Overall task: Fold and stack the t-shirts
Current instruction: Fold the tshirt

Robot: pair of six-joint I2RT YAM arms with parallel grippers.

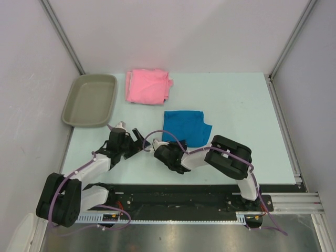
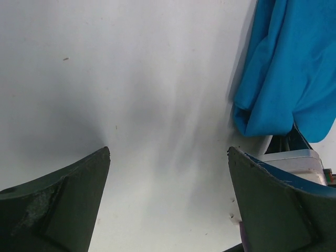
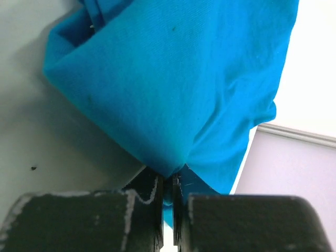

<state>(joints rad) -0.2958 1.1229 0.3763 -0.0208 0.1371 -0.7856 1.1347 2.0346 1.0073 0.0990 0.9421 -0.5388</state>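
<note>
Right gripper [image 3: 168, 184]: we see its jaws pinched together on the near edge of the blue t-shirt [image 1: 185, 127].
Left gripper [image 2: 168, 152]: we see its jaws spread wide above the table [image 1: 236, 115], gripping nothing.
Blue t-shirt: folded, mid-table.
Pink t-shirt [image 1: 148, 86]: folded at the far edge, beside the tray [image 1: 90, 100].

Blue t-shirt [image 1: 184, 127]: bright, even blue, plain; darker blue in the creases.
Pink t-shirt [image 1: 148, 86]: light pink, plain.
Tray [image 1: 90, 100]: grey-beige all over, plain.
Table [image 1: 236, 115]: very pale mint, plain; it reads almost white in the wrist views.
Left gripper [image 2: 168, 152]: dark greenish-black fingers, with pale scuff marks on one.
Right gripper [image 3: 168, 184]: black fingers with whitish, worn edges.
Left arm [image 1: 97, 167]: white links, black joint housings.
Right arm [image 1: 197, 157]: white links, black joint housings.
Cable [image 1: 157, 132]: purple.
Walls [image 1: 184, 31]: pale lilac-grey, plain.
Base rail [image 1: 178, 195]: black.
</note>
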